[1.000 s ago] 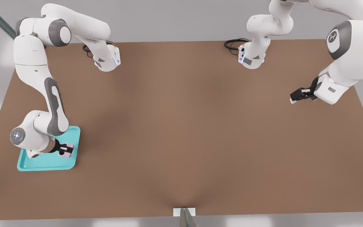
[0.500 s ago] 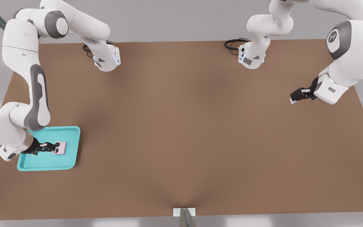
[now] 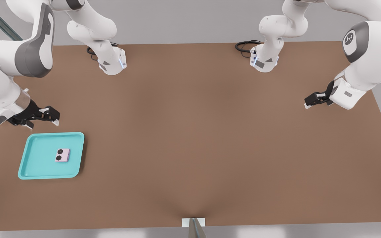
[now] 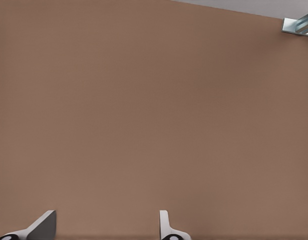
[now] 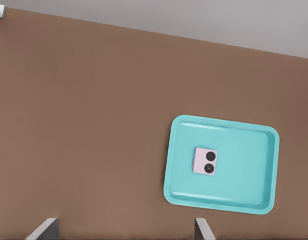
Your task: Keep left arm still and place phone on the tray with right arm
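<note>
The pale pink-lilac phone (image 3: 62, 155) lies flat inside the turquoise tray (image 3: 35, 165) at the front view's left, its two black lenses facing up. In the right wrist view the phone (image 5: 205, 161) rests near the middle of the tray (image 5: 243, 150). My gripper (image 3: 54, 116) hangs open and empty above the table, clear of the tray and beyond its far edge. The wrist view shows its fingertips (image 5: 203, 229) spread wide with nothing between them.
The brown table (image 3: 190, 132) spreads to the right of the tray. Two white arm bases (image 3: 111, 62) stand at its far edge, each with a black cable. A small metal bracket (image 3: 193, 222) sits at the near edge.
My gripper let go of the phone, which now lies on the tray. The arm then rose and drew back toward the far left, away from the tray.
</note>
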